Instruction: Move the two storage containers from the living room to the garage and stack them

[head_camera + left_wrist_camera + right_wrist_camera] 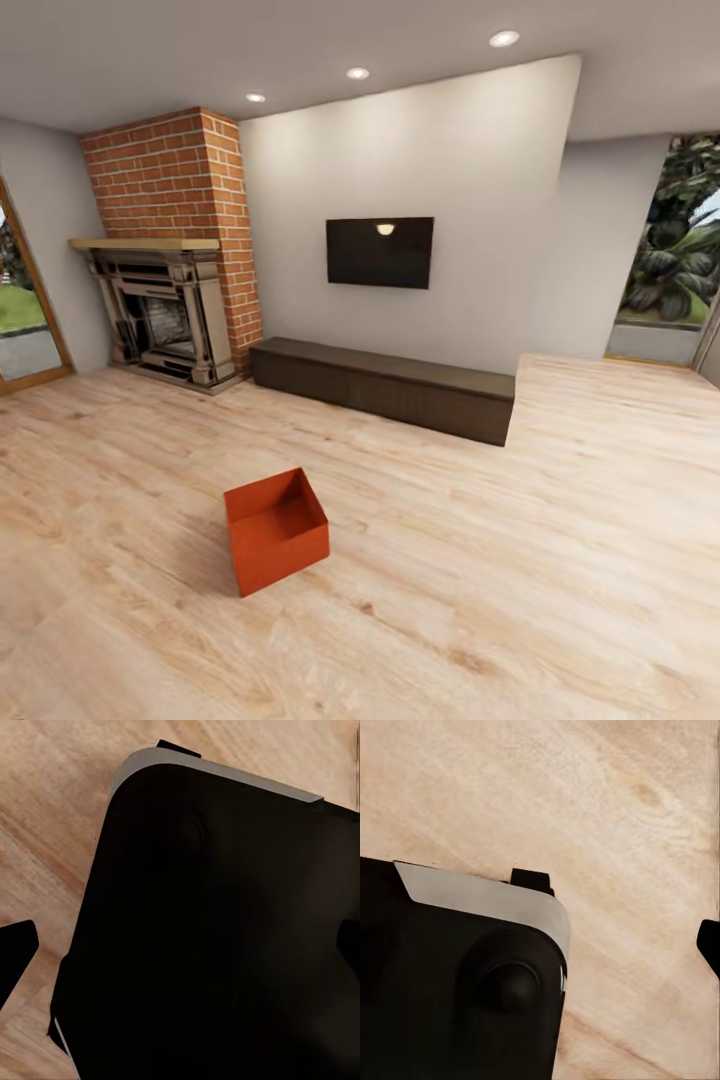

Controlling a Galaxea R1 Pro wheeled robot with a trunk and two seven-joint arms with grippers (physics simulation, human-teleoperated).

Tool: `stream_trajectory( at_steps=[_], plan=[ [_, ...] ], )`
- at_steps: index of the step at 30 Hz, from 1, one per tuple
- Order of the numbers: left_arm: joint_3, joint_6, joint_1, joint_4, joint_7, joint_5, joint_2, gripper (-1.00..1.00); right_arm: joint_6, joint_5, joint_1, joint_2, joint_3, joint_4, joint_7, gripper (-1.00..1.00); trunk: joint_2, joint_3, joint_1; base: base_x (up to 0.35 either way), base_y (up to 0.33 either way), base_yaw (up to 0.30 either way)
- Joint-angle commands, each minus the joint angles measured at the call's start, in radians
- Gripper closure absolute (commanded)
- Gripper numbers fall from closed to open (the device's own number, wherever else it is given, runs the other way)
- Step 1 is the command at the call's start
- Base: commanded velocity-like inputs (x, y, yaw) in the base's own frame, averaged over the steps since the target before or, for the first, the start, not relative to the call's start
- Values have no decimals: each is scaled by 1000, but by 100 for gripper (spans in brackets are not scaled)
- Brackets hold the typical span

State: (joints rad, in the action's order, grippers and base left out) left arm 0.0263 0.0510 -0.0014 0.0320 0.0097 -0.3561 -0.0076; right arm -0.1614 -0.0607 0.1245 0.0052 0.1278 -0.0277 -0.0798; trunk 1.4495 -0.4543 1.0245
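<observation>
Storage container [276, 530] alone on living-room plank floor [520, 560], open-topped.

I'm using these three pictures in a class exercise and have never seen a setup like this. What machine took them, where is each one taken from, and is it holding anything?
These are simulator renders from a wheeled robot with two arms. The wide picture comes from its head camera, looking into a living room: one orange-red storage container stands open-topped on the wood floor, with a brick fireplace, a low dark cabinet and a wall television behind. The other two come from cameras near each gripper, pointing down at the robot's dark base and floor planks. Nothing appears held; the grippers themselves are too little seen to judge.
</observation>
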Motion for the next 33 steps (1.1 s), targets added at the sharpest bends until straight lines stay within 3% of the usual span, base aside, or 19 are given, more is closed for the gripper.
stream_trajectory(
  at_steps=[1,9,33],
  plan=[
    [3,3,0,0,1,-6,0,-100,-4,-7,1,0,5,-3,-6,-100,0,-1,0,276,-168,250],
    [3,4,0,0,1,-7,0,-100,-4,-7,1,-1,6,-3,-6,-100,0,-1,0,198,-126,266],
    [4,4,0,0,0,-7,-1,-100,-3,-5,1,-2,6,-3,-6,-100,0,-1,0,3,-2,247]
  ],
)
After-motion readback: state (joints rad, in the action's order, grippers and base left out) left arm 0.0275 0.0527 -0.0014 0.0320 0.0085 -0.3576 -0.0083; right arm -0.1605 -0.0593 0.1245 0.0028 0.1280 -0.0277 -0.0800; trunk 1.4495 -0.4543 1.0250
